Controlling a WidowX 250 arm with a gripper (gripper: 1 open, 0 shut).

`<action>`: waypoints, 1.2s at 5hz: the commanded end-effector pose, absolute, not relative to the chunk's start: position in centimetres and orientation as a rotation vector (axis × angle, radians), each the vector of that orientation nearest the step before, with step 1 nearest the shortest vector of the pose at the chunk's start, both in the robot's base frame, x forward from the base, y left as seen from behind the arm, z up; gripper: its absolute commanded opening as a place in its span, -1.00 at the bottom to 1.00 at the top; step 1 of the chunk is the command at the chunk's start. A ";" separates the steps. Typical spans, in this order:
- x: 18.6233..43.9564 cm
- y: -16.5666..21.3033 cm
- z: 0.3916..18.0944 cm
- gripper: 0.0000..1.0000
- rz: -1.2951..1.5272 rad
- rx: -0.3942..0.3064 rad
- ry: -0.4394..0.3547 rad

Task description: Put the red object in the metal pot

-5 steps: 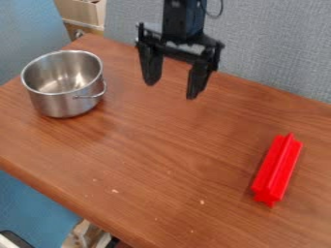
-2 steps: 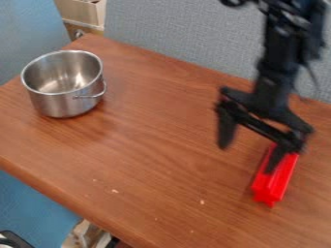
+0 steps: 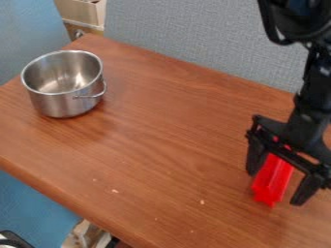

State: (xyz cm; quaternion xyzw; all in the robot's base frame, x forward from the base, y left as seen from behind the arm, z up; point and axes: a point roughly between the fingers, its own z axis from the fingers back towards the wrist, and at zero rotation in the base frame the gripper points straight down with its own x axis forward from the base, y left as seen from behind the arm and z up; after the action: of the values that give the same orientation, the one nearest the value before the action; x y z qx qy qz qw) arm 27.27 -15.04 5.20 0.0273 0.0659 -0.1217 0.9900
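The red object (image 3: 273, 181) lies on the wooden table (image 3: 155, 126) near its right front edge, a long bright block lying roughly lengthwise away from the camera. My gripper (image 3: 285, 170) hangs pointing down right over it, open, one black finger on each side of the block, and its upper half is hidden behind the fingers. Whether the fingers touch it I cannot tell. The metal pot (image 3: 65, 82) stands empty at the far left of the table, shiny, with a small handle on its right side.
A light wooden piece of furniture (image 3: 81, 14) shows behind the table at the upper left. A grey wall runs along the back. The table's front edge cuts diagonally from the left down to the bottom right.
My gripper has travelled from the back middle of the table to the right and down, ending astride the red block. It stayed open. Block and pot have not moved.
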 end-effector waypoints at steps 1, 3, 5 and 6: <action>27.8 -15.1 5.8 1.00 -0.252 0.039 0.089; 28.1 -13.8 5.2 1.00 -0.243 0.035 0.093; 28.5 -12.8 5.0 1.00 -0.245 0.032 0.092; 28.9 -12.6 4.7 1.00 -0.246 0.033 0.091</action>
State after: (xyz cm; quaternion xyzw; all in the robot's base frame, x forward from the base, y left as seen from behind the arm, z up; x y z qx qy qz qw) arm 28.04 -12.69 3.33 0.0226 0.0692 -0.1289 0.9890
